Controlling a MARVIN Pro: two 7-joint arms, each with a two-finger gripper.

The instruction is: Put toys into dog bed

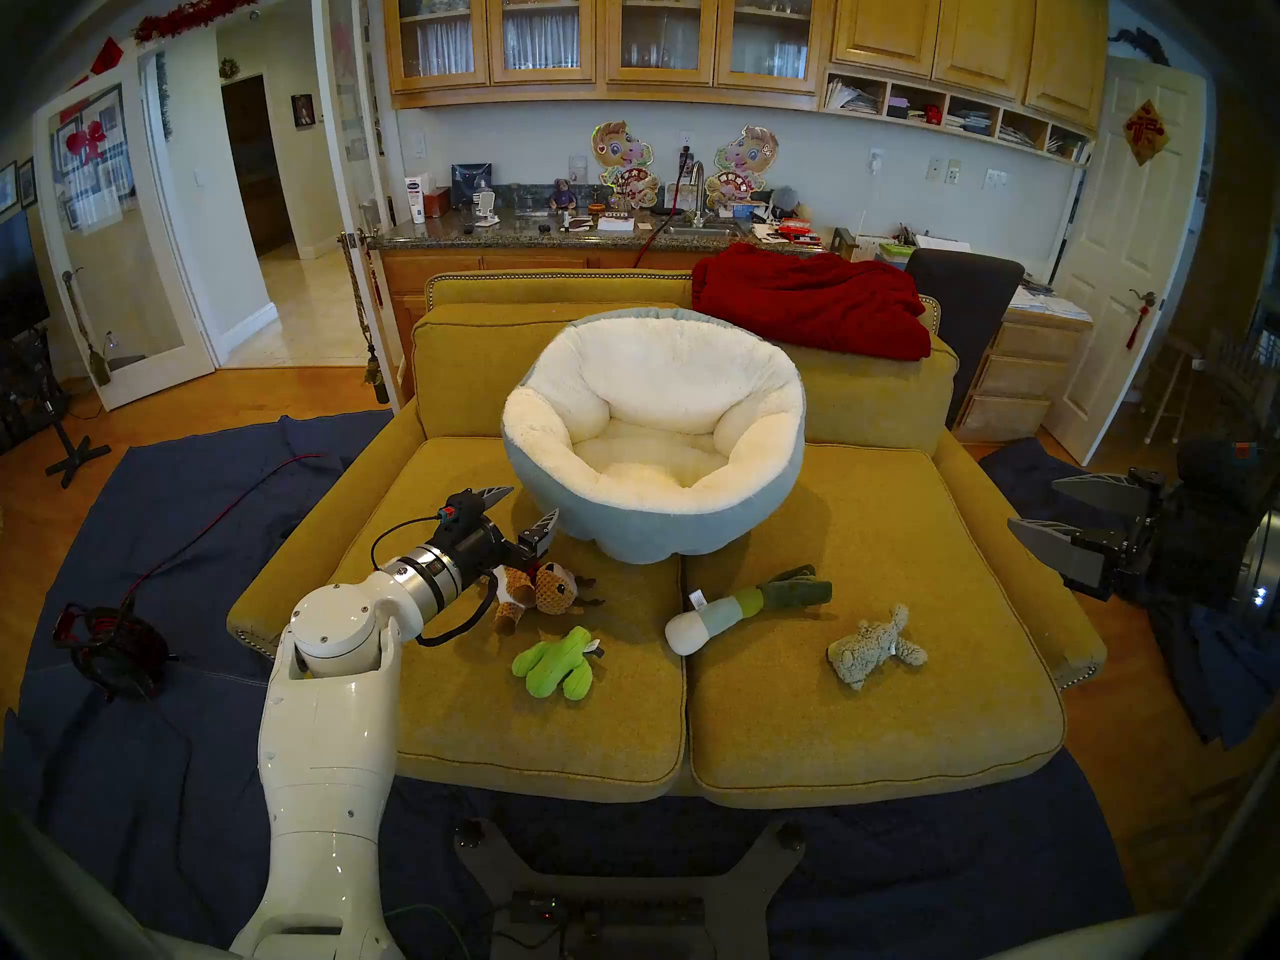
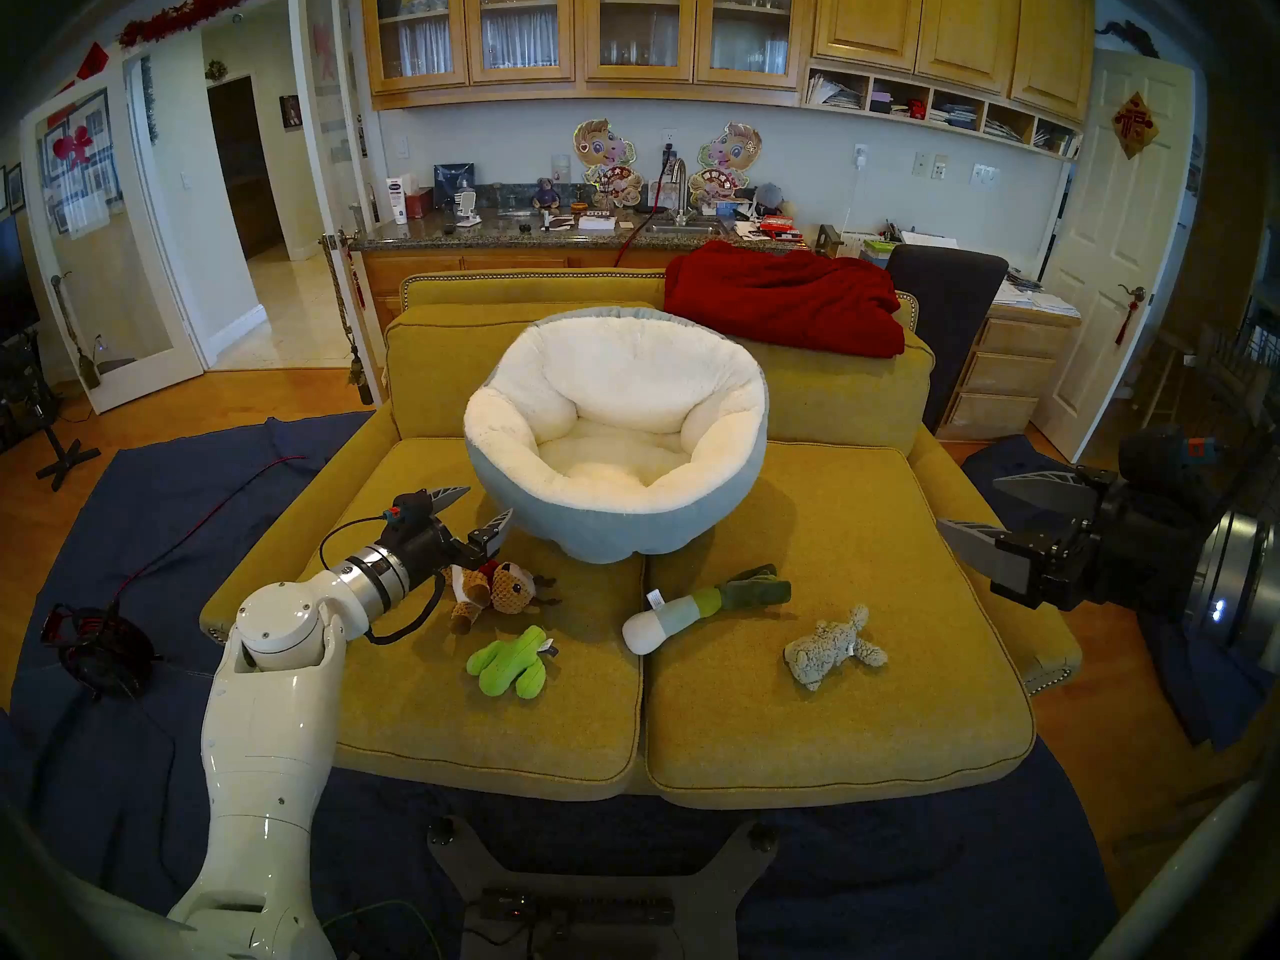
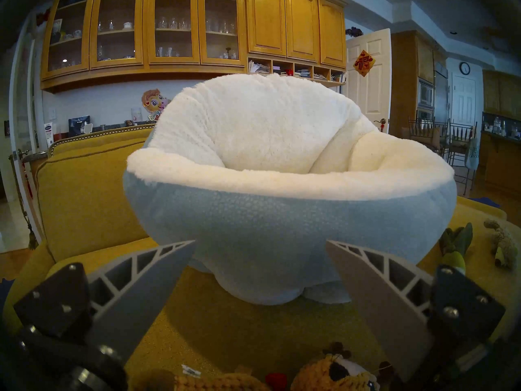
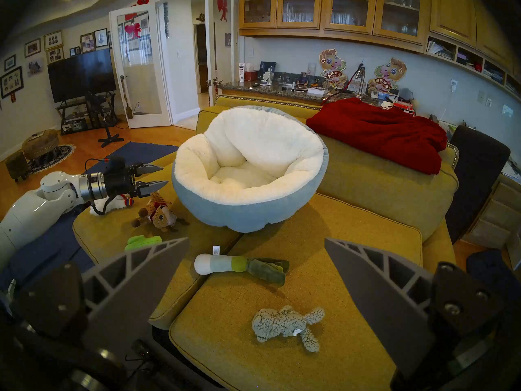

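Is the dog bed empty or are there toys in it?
Empty. The dog bed shows only bare white fleece inside; the reindeer, cactus and leek lie on the sofa.

A mustard-yellow sofa (image 1: 866, 695) filled the middle of the head view. A red blanket (image 1: 810, 300) lay draped over its backrest at one o'clock. Behind ran a granite counter (image 1: 526, 235) with a sink faucet (image 1: 696, 176), wooden cabinets (image 1: 602, 30) at twelve o'clock. A navy floor cloth (image 1: 173, 522) spread beneath, a dark chair (image 1: 963, 293) beside the blanket.

Arm shell (image 1: 325, 764): glossy white, small screws.
Wrist ring (image 1: 431, 574): silver, behind pincer.
Left gripper (image 1: 523, 508): grey ribbed fingers, black base.
Cable (image 1: 395, 532): black loop, behind pincer.
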